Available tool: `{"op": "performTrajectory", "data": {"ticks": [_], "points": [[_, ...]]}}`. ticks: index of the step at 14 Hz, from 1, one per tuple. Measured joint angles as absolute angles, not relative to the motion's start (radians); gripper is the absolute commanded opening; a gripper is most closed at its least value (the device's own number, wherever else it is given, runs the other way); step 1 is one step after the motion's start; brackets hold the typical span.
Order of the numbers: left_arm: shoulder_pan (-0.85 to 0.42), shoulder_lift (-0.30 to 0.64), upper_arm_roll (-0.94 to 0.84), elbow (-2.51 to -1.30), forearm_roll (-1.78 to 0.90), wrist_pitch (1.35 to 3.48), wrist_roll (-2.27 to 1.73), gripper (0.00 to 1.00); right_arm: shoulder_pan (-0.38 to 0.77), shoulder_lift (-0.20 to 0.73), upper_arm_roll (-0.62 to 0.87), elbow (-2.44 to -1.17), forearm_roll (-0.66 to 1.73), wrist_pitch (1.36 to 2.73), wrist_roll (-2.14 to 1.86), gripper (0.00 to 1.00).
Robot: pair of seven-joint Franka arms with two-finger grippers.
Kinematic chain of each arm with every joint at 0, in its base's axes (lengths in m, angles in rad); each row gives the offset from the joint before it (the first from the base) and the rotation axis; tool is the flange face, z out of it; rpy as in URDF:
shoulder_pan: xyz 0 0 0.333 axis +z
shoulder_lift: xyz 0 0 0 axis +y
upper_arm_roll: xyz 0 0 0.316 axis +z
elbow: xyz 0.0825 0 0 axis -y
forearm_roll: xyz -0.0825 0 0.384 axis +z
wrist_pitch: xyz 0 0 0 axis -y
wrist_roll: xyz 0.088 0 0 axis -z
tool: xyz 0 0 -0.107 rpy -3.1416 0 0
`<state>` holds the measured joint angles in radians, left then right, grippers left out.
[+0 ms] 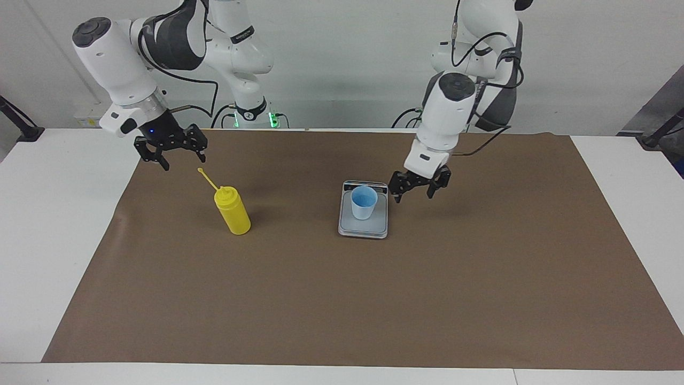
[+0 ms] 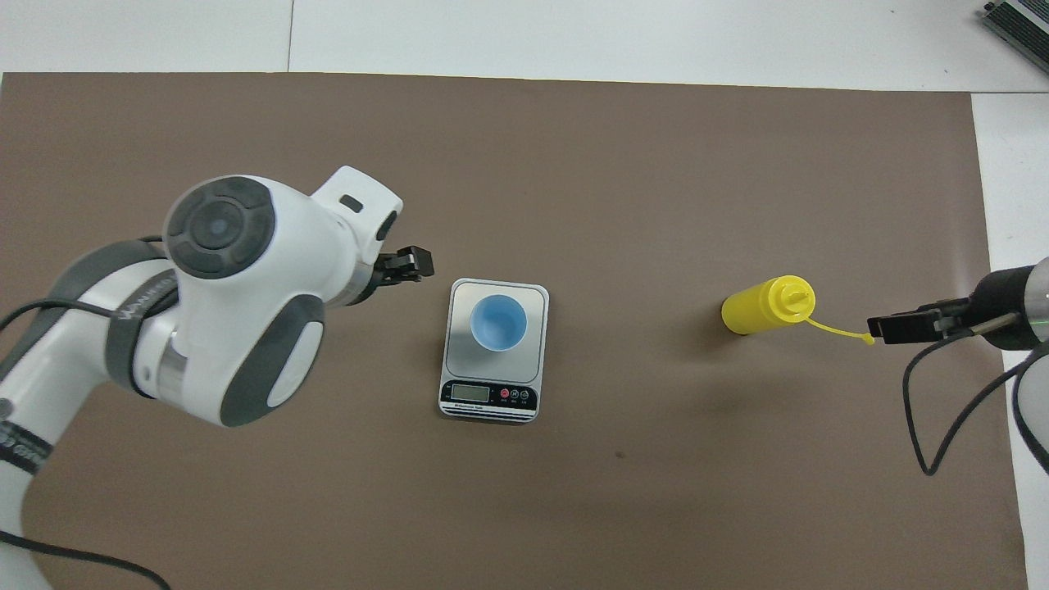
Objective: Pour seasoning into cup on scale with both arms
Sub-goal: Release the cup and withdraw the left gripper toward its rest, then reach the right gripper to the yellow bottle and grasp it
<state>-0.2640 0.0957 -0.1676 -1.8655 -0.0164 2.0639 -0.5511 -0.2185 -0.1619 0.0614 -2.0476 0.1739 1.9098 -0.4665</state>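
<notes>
The light-blue cup (image 1: 364,202) (image 2: 498,322) stands upright on the silver-grey scale (image 1: 363,229) (image 2: 492,395), whose display strip is on its edge nearest the robots. My left gripper (image 1: 412,197) (image 2: 406,266) hangs open and empty over the mat beside the scale, toward the left arm's end of the table and clear of the cup. The yellow seasoning bottle (image 1: 232,211) (image 2: 766,305) stands upright toward the right arm's end, its cap strap sticking out. My right gripper (image 1: 183,162) (image 2: 897,326) hovers open and empty over the mat by the strap's tip, apart from the bottle.
A brown mat (image 1: 374,299) covers most of the white table (image 1: 48,224). The scale and the bottle stand on it, with bare mat between them.
</notes>
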Motion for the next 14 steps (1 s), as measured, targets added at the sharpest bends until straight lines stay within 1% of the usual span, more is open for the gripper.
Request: {"op": "performTrajectory", "data": {"ticks": [6,8,10,11,14], "points": [[-0.025,-0.009,-0.162,-1.865,-0.016,1.919,-0.161,1.00,-0.359,-0.165,0.057,-2.185,0.369,1.948,-0.921,1.00],[0.033,-0.027,-0.162,-1.864,-0.016,1.905,-0.076,1.00,-0.395,-0.156,0.057,-2.235,0.450,1.997,-1.080,1.00],[0.069,-0.043,-0.162,-1.842,-0.016,1.878,-0.038,1.00,-0.428,-0.127,0.057,-2.281,0.552,2.036,-1.240,1.00],[0.082,-0.048,-0.161,-1.812,-0.016,1.844,-0.017,1.00,-0.442,-0.106,0.056,-2.295,0.608,2.051,-1.316,1.00],[0.113,-0.055,-0.161,-1.743,-0.016,1.775,0.044,1.00,-0.442,-0.041,0.057,-2.305,0.747,2.091,-1.498,1.00]]}}
